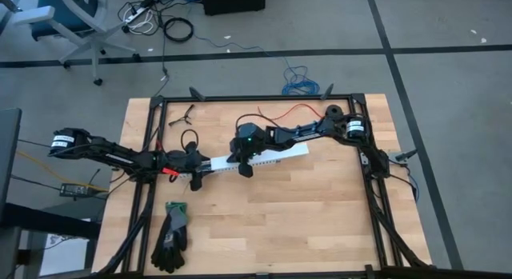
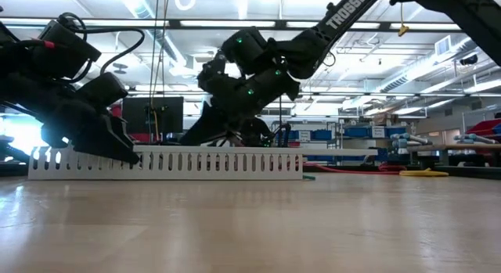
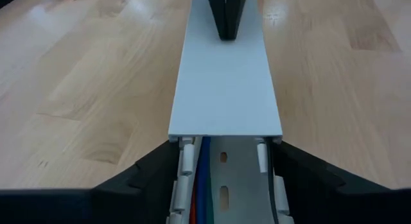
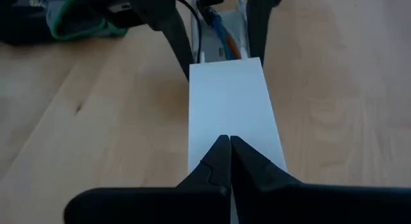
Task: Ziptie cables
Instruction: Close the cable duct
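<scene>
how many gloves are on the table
1 dark glove with a green cuff, on the table's near-left part, apart from the white channel. It looks thick; a second may be stacked there.

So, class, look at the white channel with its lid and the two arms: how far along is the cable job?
Done: the cables lie inside the white channel, and a lid covers most of it. In hand: the left gripper straddles the uncovered end, fingers either side, while the right gripper, shut, presses on the lid. Left: no ziptie is visible, and one end remains uncovered.
</scene>
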Motion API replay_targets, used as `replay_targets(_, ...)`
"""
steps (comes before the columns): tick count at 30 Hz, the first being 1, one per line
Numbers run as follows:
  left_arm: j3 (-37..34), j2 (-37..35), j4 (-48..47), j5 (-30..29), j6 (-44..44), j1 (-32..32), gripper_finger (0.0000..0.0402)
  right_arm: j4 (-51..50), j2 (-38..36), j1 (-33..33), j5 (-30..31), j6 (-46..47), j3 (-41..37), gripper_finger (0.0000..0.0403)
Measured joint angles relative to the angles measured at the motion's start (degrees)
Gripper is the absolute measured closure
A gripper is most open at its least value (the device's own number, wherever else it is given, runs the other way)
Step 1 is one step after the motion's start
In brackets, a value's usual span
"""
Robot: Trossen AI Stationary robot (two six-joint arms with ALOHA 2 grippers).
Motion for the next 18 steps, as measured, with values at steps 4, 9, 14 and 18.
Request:
replay_targets(4,0.0,0.0,0.8,0.0,-0.1,0.0,0.0168,0.3,-1.4,0.0,-0.1,-2.3,0.1,0.0403)
replay_targets(9,0.0,0.0,1.1,0.0,-1.0,0.0,0.0156,0.2,-3.5,0.1,-0.7,-2.5,0.3,0.0403)
replay_targets(14,0.0,0.0,0.9,0.0,-1.8,0.0,0.0128,0.3,-3.9,0.2,-1.4,-2.5,0.2,0.0403)
replay_targets(18,0.1,-0.1,1.3,0.0,-1.7,0.0,0.0109,0.1,-4.0,0.2,-1.6,-2.4,0.2,0.0403)
